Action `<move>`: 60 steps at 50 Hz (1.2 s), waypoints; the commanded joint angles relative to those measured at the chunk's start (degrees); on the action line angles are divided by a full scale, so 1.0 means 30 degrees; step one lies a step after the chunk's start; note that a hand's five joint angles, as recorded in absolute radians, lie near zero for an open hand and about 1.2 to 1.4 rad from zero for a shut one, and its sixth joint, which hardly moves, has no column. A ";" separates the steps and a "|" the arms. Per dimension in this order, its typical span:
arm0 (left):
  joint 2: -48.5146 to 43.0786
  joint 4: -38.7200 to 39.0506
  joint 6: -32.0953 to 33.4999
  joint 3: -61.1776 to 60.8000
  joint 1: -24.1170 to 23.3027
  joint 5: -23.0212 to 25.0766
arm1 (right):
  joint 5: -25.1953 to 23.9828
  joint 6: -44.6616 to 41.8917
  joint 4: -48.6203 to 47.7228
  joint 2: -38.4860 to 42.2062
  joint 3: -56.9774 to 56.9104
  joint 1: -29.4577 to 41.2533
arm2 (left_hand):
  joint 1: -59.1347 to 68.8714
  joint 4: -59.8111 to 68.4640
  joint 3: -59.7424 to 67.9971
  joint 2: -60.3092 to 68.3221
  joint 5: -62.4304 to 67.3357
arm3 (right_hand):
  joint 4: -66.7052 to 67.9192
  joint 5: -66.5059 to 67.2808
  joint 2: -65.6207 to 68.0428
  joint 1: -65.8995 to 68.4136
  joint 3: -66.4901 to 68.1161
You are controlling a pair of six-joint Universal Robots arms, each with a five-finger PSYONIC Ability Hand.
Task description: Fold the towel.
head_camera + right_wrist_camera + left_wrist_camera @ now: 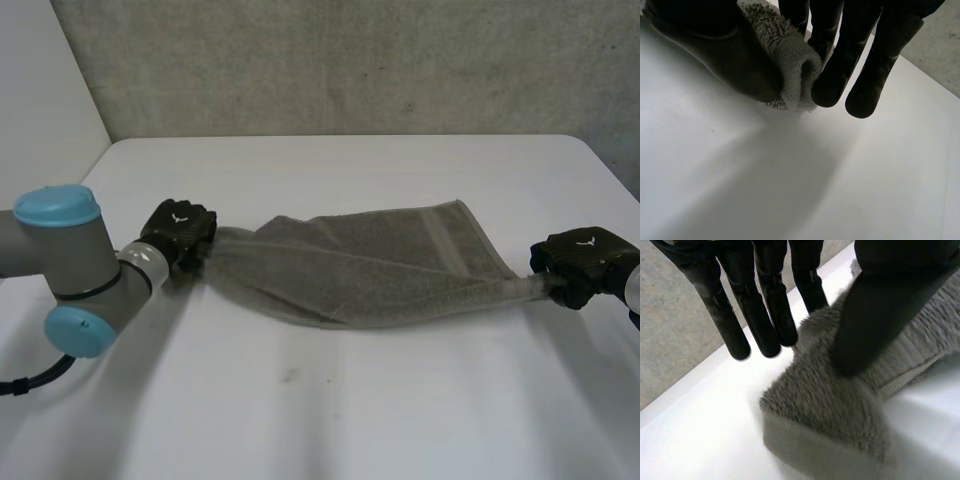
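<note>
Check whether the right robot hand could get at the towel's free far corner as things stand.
Probably not yet: the right robot hand is pinching the towel by its bunched end, so it must release first. Otherwise nothing blocks the way to that corner.

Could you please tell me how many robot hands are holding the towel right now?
2. The left hand pinches one end of the towel between thumb and fingers. The right hand pinches the opposite end, bunched at its fingertips.
</note>
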 commanded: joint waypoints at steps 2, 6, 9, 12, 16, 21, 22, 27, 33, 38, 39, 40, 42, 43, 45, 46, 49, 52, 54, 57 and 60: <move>0.0846 -0.1434 -0.0148 0.0171 -0.0468 0.0060 | 0.0035 0.0210 0.0051 -0.0288 -0.0491 -0.0125 | 0.6857 0.6901 0.6734 0.6711 0.7012 | 0.1062 0.1235 0.1771 0.1248 0.1147; 0.3765 -0.3915 -0.0206 -0.1347 -0.0672 0.0205 | 0.0153 0.0298 0.0430 -0.0870 -0.1046 -0.0067 | 0.6857 0.6901 0.6734 0.6711 0.7012 | 0.1062 0.1235 0.1771 0.1248 0.1147; 0.6254 -0.5528 -0.0352 -0.2723 -0.0935 0.0264 | 0.0153 0.0298 0.1101 -0.1719 -0.1368 -0.0067 | 0.6857 0.6901 0.6734 0.6711 0.7012 | 0.1062 0.1235 0.1771 0.1248 0.1147; 0.8832 -0.6557 -0.0761 -0.4363 -0.1316 0.0294 | 0.0065 0.0298 0.2242 -0.2481 -0.1837 -0.0067 | 0.6857 0.6901 0.6734 0.6711 0.7012 | 0.1062 0.1235 0.1771 0.1248 0.1147; 1.1070 -0.6942 -0.1408 -0.5454 -0.1230 0.0265 | -0.0053 0.0268 0.3244 -0.2983 -0.2249 -0.0096 | 0.6857 0.6901 0.6734 0.6711 0.7012 | 0.1062 0.1235 0.1771 0.1248 0.1147; 1.2477 -0.6942 -0.2579 -0.6187 -0.0966 0.0353 | 0.0035 0.0210 0.3947 -0.3276 -0.2689 -0.0067 | 0.6857 0.6901 0.6734 0.6711 0.7012 | 0.1062 0.1235 0.1771 0.1248 0.1147; 1.2129 -0.6913 -0.2811 -0.6129 -0.0879 0.0353 | 0.0006 0.0210 0.3947 -0.3276 -0.2718 -0.0096 | 0.6857 0.6901 0.6734 0.6711 0.7012 | 0.1062 0.1235 0.1771 0.1248 0.1147; 0.8522 -0.6883 -0.2814 -0.5074 -0.0908 0.0294 | -0.0082 0.0210 0.3888 -0.2983 -0.2776 -0.0008 | 0.6857 0.6901 0.6734 0.6711 0.7012 | 0.1062 0.1235 0.1771 0.1248 0.1147; 0.3348 -0.6767 -0.2843 -0.1129 -0.0937 0.0177 | -0.0024 0.0297 0.3771 -0.1171 -0.3214 0.0341 | -0.0626 -0.0582 -0.0749 -0.0772 -0.0471 | 0.1062 0.1235 0.1771 0.1248 0.1147; 0.1168 -0.6327 -0.2902 0.1401 -0.0966 0.0060 | 0.0035 0.0327 0.3683 -0.0346 -0.3274 0.0929 | -0.5751 -0.5707 -0.5875 -0.5898 -0.5596 | 0.1062 0.1235 0.1771 0.1248 0.1147; 0.0965 -0.6211 -0.2931 0.1865 -0.0966 0.0031 | 0.0035 0.0327 0.3654 -0.0114 -0.3274 0.0958 | -0.5862 -0.5818 -0.5986 -0.6009 -0.5707 | 0.1062 0.1235 0.1771 0.1248 0.1147; 0.0963 -0.6093 -0.2960 0.2073 -0.0966 0.0030 | 0.0035 0.0327 0.3567 0.0004 -0.3158 0.0988 | -0.6474 -0.6430 -0.6598 -0.6621 -0.6319 | 0.1062 0.1235 0.1771 0.1248 0.1147; 0.1108 -0.6034 -0.3047 0.2046 -0.0966 0.0030 | 0.0035 0.0327 0.3392 0.0005 -0.3041 0.1046 | -0.7479 -0.7435 -0.7603 -0.7626 -0.7324 | 0.1062 0.1235 0.1771 0.1248 0.1147; 0.1110 -0.6034 -0.3048 0.2045 -0.0966 0.0030 | 0.0035 0.0327 0.3390 0.0005 -0.3040 0.1047 | -0.7489 -0.7445 -0.7613 -0.7636 -0.7334 | 0.1062 0.1235 0.1771 0.1248 0.1147; 0.2041 -0.6034 -0.3135 0.1784 -0.0995 0.0001 | 0.0094 0.0327 0.3070 0.0005 -0.2836 0.1105 | -0.8273 -0.8229 -0.8397 -0.8420 -0.8118 | 0.1062 0.1235 0.1771 0.1248 0.1147; 0.2047 -0.6034 -0.3136 0.1782 -0.0995 0.0001 | 0.0094 0.0327 0.3068 0.0005 -0.2835 0.1105 | -0.8274 -0.8230 -0.8398 -0.8421 -0.8120 | 0.1062 0.1235 0.1771 0.1248 0.1147; 0.3424 -0.6004 -0.3165 0.0698 -0.0937 0.0060 | 0.0065 0.0327 0.2980 -0.0053 -0.2718 0.1105 | -0.8218 -0.8174 -0.8342 -0.8365 -0.8063 | 0.1062 0.1235 0.1771 0.1248 0.1147; 0.5065 -0.5682 -0.3165 -0.0767 -0.0878 0.0060 | 0.0035 0.0327 0.2951 -0.0083 -0.2718 0.1105 | -0.7994 -0.7950 -0.8118 -0.8141 -0.7839 | 0.1062 0.1235 0.1771 0.1248 0.1147; 0.5973 -0.5506 -0.3165 -0.1587 -0.0849 0.0089 | 0.0035 0.0327 0.2951 -0.0083 -0.2718 0.1105 | -0.7770 -0.7726 -0.7893 -0.7916 -0.7615 | 0.1062 0.1235 0.1771 0.1248 0.1147; 0.7555 -0.5243 -0.3077 -0.3433 -0.0702 0.0147 | 0.0035 0.0356 0.2922 -0.0083 -0.2689 0.1105 | -0.7041 -0.6997 -0.7165 -0.7187 -0.6886 | 0.1062 0.1235 0.1771 0.1248 0.1147; 0.8844 -0.5155 -0.2902 -0.5220 -0.0585 0.0147 | 0.0035 0.0356 0.2922 -0.0083 -0.2689 0.1134 | -0.5079 -0.5034 -0.5202 -0.5225 -0.4924 | 0.1062 0.1235 0.1771 0.1248 0.1147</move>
